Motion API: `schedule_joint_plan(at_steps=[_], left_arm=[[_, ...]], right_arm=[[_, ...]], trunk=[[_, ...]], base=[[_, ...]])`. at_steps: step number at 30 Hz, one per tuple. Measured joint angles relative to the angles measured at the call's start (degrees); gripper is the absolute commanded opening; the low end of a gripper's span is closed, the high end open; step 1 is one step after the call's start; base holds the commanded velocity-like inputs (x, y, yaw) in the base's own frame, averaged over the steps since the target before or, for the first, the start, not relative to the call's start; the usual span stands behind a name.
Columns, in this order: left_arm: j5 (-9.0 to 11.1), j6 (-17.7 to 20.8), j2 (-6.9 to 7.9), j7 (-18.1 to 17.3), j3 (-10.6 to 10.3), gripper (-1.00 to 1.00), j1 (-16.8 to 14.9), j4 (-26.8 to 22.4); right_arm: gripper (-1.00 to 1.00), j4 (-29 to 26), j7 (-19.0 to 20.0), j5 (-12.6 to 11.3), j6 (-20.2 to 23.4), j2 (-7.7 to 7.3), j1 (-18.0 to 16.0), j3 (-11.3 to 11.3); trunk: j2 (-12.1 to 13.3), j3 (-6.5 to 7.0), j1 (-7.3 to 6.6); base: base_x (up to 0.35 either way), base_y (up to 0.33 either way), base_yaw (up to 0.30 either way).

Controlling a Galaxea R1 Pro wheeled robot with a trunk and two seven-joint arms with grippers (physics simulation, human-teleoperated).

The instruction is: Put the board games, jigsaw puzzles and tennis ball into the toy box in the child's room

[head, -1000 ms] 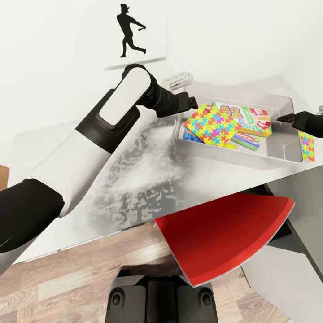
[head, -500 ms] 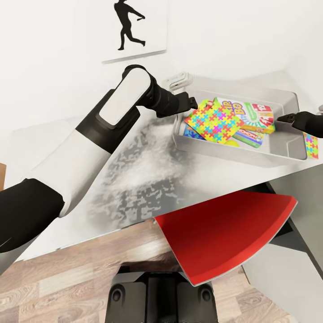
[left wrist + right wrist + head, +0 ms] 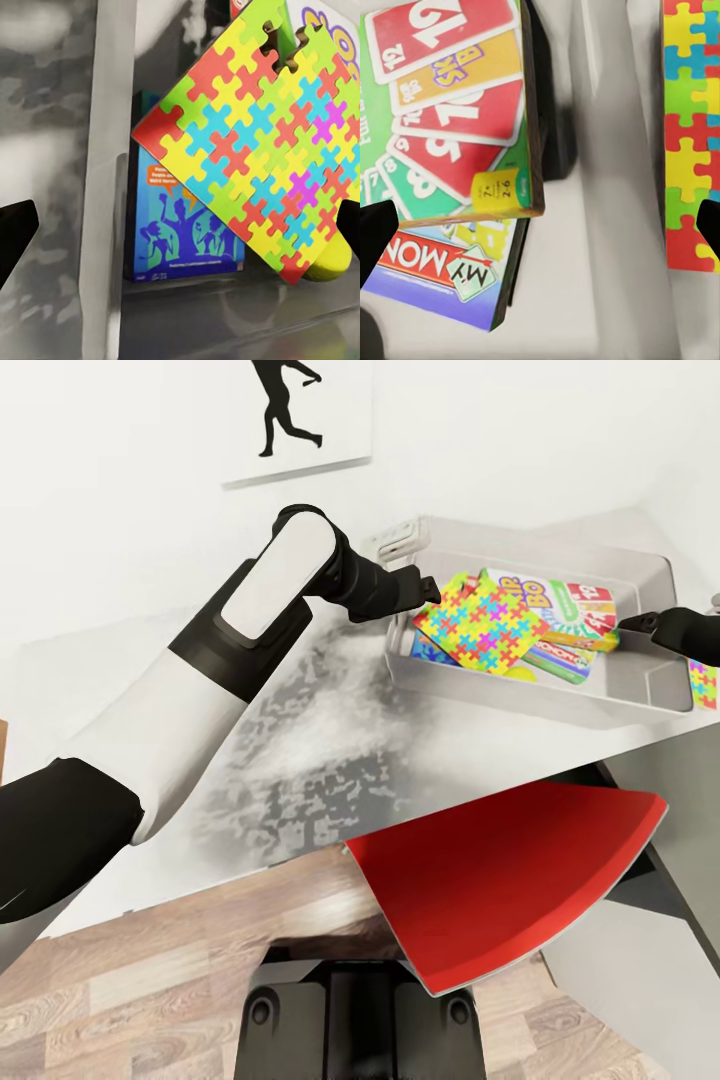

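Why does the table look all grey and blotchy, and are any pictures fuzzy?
Head view: the pale grey-white table carries a blocky, mottled dark patch, a rendering artefact rather than dirt. Left wrist view: the same blotches look smeared, though the multicoloured jigsaw sheet is sharp. Right wrist view: the pale grey toy box looks blurry.

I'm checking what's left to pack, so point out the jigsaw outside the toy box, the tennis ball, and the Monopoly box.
jigsaw outside the toy box (image 3: 703,684), head view, sheet's middle.
tennis ball (image 3: 330,262), left wrist view, its visible curved side.
Monopoly box (image 3: 442,274), right wrist view, printed lid.

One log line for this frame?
left gripper: open at bin rim | jigsaw on games, in bin | second jigsaw outside bin | right gripper: open
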Motion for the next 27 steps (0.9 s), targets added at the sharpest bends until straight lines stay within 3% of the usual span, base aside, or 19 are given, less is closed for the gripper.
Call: schedule_joint_plan(at_steps=[27], left_arm=[[0.00, 0.00, 0.00, 0.00, -0.02, 1.00, 0.25, -0.07]], right_arm=[[1.00, -0.18, -0.09, 0.00, -0.01, 0.04, 0.00, -0.49]], trunk=[[0.00, -0.23, 0.00]], base=[[0.000, 0.000, 0.000]])
